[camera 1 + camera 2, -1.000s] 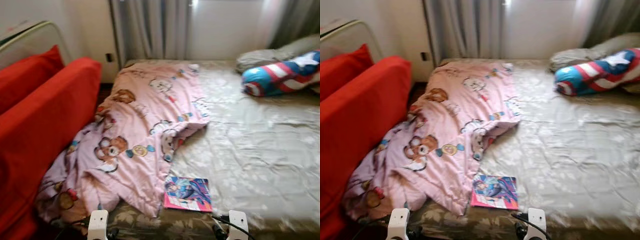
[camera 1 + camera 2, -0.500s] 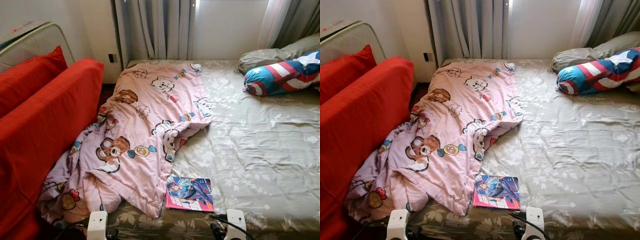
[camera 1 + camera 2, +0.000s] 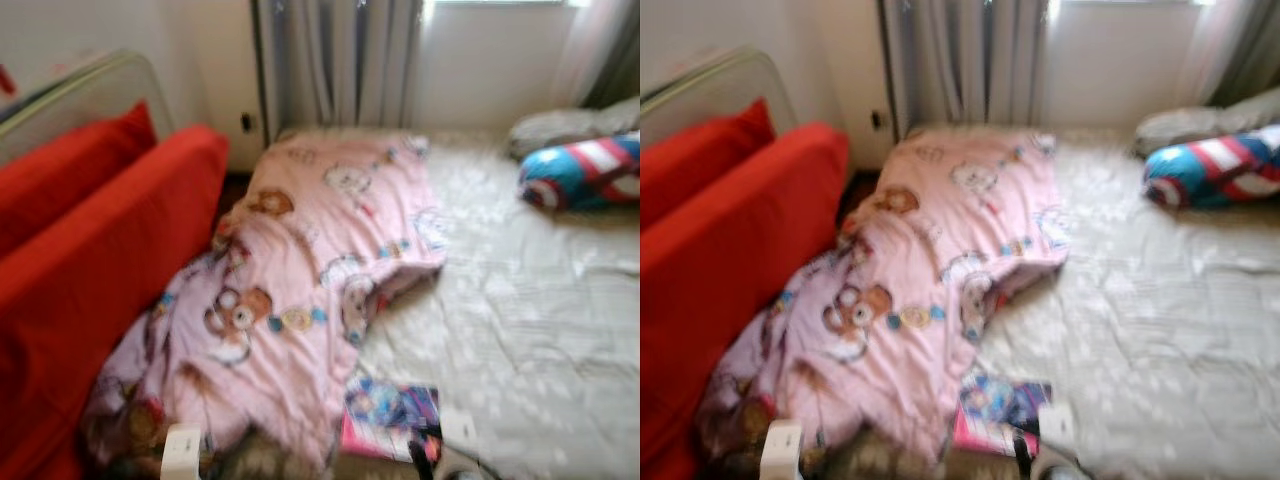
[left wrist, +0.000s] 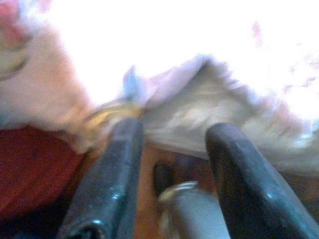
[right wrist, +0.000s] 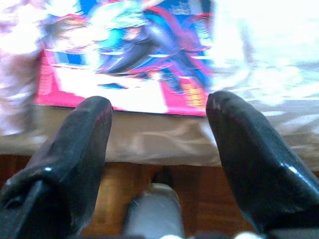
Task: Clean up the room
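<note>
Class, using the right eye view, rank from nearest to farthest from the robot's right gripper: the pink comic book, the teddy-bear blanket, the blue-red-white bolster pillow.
1. Pink comic book, right beside the right gripper at the bed's near edge.
2. Pink teddy-bear blanket, on the left.
3. Blue-red-white bolster pillow, far right.

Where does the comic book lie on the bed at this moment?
In the left eye view the comic book lies flat at the near edge of the bed, just right of the pink blanket, with the right tool open just short of it.
</note>
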Tool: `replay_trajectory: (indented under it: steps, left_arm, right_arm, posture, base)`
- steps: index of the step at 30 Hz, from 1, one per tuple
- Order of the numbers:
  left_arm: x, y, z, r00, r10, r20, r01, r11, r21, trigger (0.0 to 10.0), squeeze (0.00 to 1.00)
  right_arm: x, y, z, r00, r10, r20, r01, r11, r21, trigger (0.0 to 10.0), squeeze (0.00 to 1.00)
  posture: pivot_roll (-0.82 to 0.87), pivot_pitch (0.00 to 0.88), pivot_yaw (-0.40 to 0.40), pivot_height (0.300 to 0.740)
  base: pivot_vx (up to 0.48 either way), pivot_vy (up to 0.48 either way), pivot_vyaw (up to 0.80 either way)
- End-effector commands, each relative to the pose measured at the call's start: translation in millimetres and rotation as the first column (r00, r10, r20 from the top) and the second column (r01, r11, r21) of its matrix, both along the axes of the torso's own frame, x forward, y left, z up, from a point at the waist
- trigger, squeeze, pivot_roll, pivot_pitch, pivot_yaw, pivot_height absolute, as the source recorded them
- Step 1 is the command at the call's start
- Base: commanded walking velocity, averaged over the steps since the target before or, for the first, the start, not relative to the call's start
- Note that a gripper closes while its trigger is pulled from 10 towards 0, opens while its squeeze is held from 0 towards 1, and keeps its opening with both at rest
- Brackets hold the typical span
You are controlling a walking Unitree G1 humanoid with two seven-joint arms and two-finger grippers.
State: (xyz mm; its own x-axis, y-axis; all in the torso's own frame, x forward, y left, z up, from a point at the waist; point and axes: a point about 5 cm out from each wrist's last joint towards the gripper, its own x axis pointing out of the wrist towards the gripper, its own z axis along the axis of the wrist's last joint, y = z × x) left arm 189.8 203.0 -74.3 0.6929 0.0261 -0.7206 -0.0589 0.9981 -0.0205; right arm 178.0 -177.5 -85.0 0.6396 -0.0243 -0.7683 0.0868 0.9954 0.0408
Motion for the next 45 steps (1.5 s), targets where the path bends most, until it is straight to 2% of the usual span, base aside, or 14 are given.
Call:
replay_trajectory:
  steps: [1,7,10,14,18,20,23,37,44,45]
  left_arm:
    - [-6.2,-2.7,-3.8,1.000,-0.001,-0.022,0.001,1.000,-0.010,10.0,0.00]
    - [-4.0,-2.9,-1.5,1.000,-0.009,0.013,0.009,1.000,-0.013,10.0,0.00]
    - [-0.6,-4.1,2.0,0.997,-0.033,0.065,0.035,0.999,-0.018,10.0,0.00]
    - [0.7,-5.0,3.8,0.995,-0.045,0.093,0.047,0.999,-0.026,10.0,0.00]
    - [2.2,-5.1,6.0,0.991,-0.047,0.126,0.051,0.998,-0.027,10.0,0.00]
    - [2.6,-5.2,7.8,0.987,-0.048,0.156,0.054,0.998,-0.032,10.0,0.00]
    - [3.3,-5.0,9.2,0.983,-0.043,0.178,0.050,0.998,-0.032,10.0,0.00]
    - [2.6,-5.0,13.7,0.965,-0.003,0.262,0.017,0.999,-0.052,10.0,0.00]
    - [1.5,-6.3,13.9,0.962,-0.013,0.273,0.026,0.999,-0.043,10.0,0.00]
    - [17.8,-6.0,29.3,0.920,-0.030,0.390,0.046,0.998,-0.031,10.0,0.00]
  right_arm:
    - [4.7,-1.5,2.5,1.000,-0.007,0.017,0.007,1.000,-0.006,10.0,0.00]
    - [12.9,1.1,7.6,0.997,0.019,0.069,-0.019,1.000,-0.004,10.0,0.00]
    - [28.0,3.9,17.6,0.987,0.032,0.157,-0.033,0.999,0.006,10.0,0.00]
    - [35.5,7.8,23.4,0.976,0.055,0.212,-0.059,0.998,0.012,10.0,0.00]
    - [44.6,11.4,31.6,0.956,0.060,0.286,-0.069,0.997,0.023,10.0,0.00]
    - [52.5,16.0,40.7,0.927,0.073,0.367,-0.090,0.996,0.028,10.0,0.00]
    - [56.8,18.5,47.6,0.902,0.070,0.426,-0.096,0.995,0.039,10.0,0.00]
    - [57.5,27.5,69.3,0.806,0.078,0.587,-0.128,0.991,0.044,10.0,0.00]
    - [55.8,27.4,68.6,0.807,0.079,0.585,-0.120,0.992,0.031,10.0,0.00]
    - [57.0,27.1,69.7,0.806,0.077,0.587,-0.116,0.993,0.030,10.0,0.00]
  posture:
    - [0.00,0.010,-0.013,0.740]
    - [0.00,0.012,-0.013,0.740]
    - [0.00,0.014,-0.013,0.740]
    - [0.00,0.017,-0.014,0.740]
    - [0.00,0.017,-0.014,0.740]
    - [-0.01,0.015,-0.010,0.740]
    - [-0.01,0.015,-0.010,0.740]
    - [0.00,0.000,-0.014,0.740]
    - [0.01,0.000,-0.021,0.740]
    - [0.01,0.000,-0.023,0.740]
  base:
    - [0.289,0.000,0.00]
    - [0.000,0.000,0.00]
    - [0.000,0.000,0.00]
    - [0.000,0.000,0.00]
    - [0.000,0.000,0.00]
    - [0.000,0.000,0.00]
    - [0.000,0.000,0.00]
    - [0.000,0.000,0.00]
    - [0.000,0.000,0.00]
    - [0.000,0.000,0.00]
